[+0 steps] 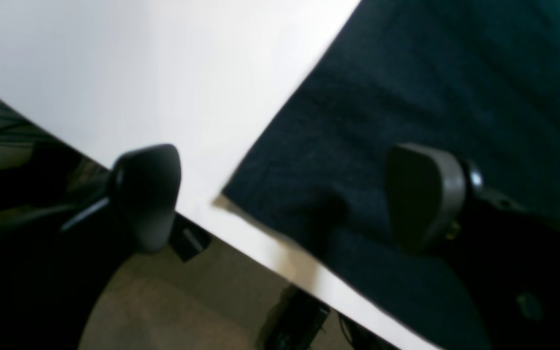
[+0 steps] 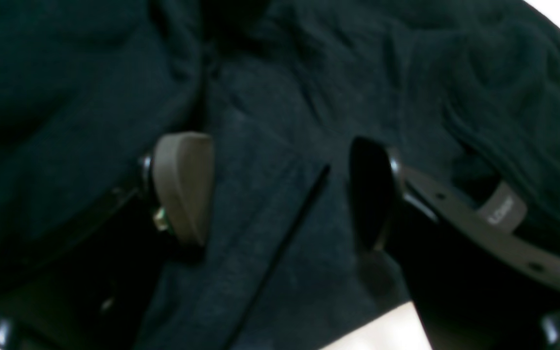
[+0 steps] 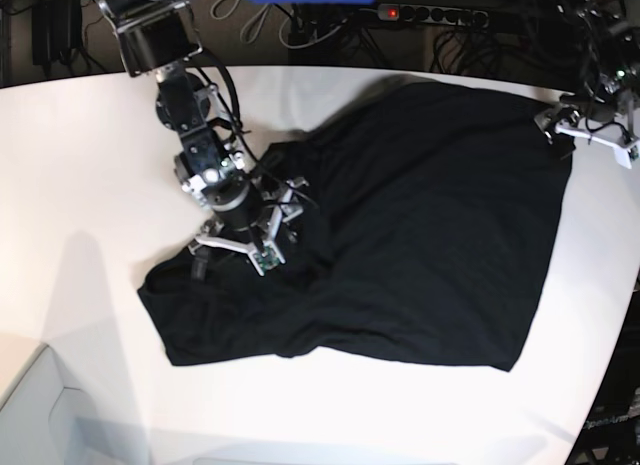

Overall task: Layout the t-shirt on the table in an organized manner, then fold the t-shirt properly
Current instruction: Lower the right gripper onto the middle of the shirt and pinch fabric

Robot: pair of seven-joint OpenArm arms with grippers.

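White tabletop (image 3: 60, 235) carries the black t-shirt (image 3: 440, 225), spread but rumpled on the left. Both grippers, left (image 1: 285, 199) and right (image 2: 280, 194), have jaws spread over cloth. Laying-out seems in hand; next, probably pinch and straighten the left side.

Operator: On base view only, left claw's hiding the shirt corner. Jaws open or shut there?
Observer: Open. In the left wrist view, the corner of the t-shirt shows between the fingers of the left claw.
Operator: Right claw?
Observer: The right claw is open too, with a dark slit-like line in the cloth showing between its fingers.
Operator: Any markings near it?
Observer: Yes, a small grey tag with lettering, off to one side of the claw.
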